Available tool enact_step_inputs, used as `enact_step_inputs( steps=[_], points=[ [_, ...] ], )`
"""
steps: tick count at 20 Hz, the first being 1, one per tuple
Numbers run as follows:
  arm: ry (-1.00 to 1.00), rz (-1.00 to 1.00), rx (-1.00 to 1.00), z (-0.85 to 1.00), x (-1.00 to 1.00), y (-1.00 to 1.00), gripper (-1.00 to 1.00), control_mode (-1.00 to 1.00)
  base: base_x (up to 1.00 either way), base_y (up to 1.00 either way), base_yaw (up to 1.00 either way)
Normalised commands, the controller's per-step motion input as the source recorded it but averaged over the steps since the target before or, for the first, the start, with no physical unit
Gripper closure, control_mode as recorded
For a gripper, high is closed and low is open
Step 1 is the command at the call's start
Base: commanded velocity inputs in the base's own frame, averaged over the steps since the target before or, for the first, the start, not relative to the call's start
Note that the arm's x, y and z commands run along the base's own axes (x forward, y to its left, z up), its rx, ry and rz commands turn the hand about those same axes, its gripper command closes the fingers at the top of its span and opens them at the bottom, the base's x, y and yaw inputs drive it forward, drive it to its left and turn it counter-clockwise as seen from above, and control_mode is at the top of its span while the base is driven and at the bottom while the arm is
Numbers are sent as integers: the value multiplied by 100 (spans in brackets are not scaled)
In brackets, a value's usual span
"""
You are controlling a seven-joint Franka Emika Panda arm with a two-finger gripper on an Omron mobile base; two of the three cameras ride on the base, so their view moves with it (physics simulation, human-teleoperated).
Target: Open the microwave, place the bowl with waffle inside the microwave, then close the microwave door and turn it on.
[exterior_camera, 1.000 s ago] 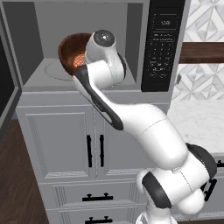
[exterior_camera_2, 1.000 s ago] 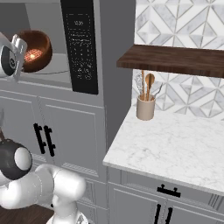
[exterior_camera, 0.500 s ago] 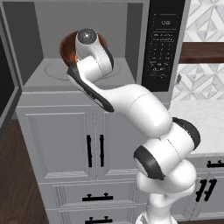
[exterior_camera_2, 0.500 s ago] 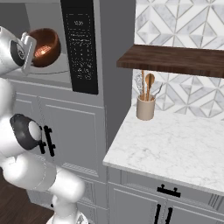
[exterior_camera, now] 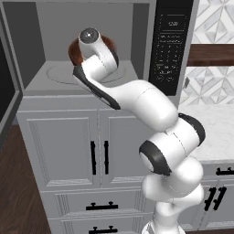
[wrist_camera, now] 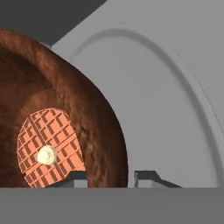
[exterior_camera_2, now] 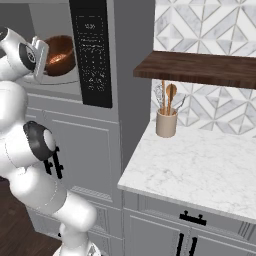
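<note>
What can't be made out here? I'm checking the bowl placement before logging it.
- Tool grip: fingertips cut by the hand view's bottom edge.
- Bowl: mostly behind the arm in the left base view; underside contact with the turntable unseen.
- Microwave door: cropped at the left edge.
- Keypad labels: too small.

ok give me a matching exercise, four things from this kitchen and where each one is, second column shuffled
Things:
1. bowl
2. waffle
3. utensil jar
4. keypad

Places:
A. on the marble counter
B. in the microwave cavity, above the turntable
C. right of the cavity opening
D. inside the bowl

Pairs: 1-B, 2-D, 3-A, 4-C
</note>
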Motion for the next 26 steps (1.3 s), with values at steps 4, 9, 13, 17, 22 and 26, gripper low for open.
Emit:
enact_step_inputs(
  steps=[4,9,13,17,22,26],
  points=[
    [-13,-8,2,-13,0,0,-100,-100,0,0,0],
    [-30,-5,11,-5,-7,16,-100,-100,0,0,0],
    [-50,0,16,0,-44,57,-100,-100,0,0,0],
    [-28,0,2,0,-98,51,-100,-100,0,0,0],
    [-1,0,-27,0,-100,50,-100,-100,0,0,0],
    [3,0,-46,0,-100,38,-100,-100,0,0,0]
  ],
)
